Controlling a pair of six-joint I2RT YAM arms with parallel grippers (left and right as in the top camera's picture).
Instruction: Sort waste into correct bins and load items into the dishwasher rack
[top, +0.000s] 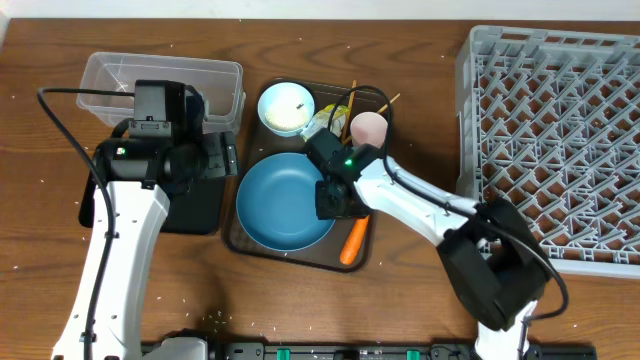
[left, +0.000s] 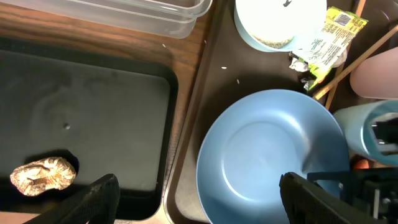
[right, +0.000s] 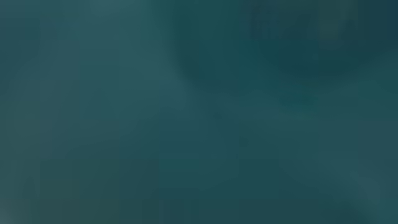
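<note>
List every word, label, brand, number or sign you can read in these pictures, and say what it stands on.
Crumpled wrapper: small print on white and yellow panels, too small and blurred to read.
Nothing else in any view bears writing; the right wrist view is only a teal blur.

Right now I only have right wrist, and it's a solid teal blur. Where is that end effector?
Observer: Overhead puts the right end effector low at the right rim of the blue plate, on the brown tray.
Operator: Carrot nearby?
Observer: Yes, the carrot lies on that tray beside the plate, just on the near side of the end effector.
Operator: And the other arm?
Observer: The left end effector is open, one finger over the black tray and the other over the plate.
</note>
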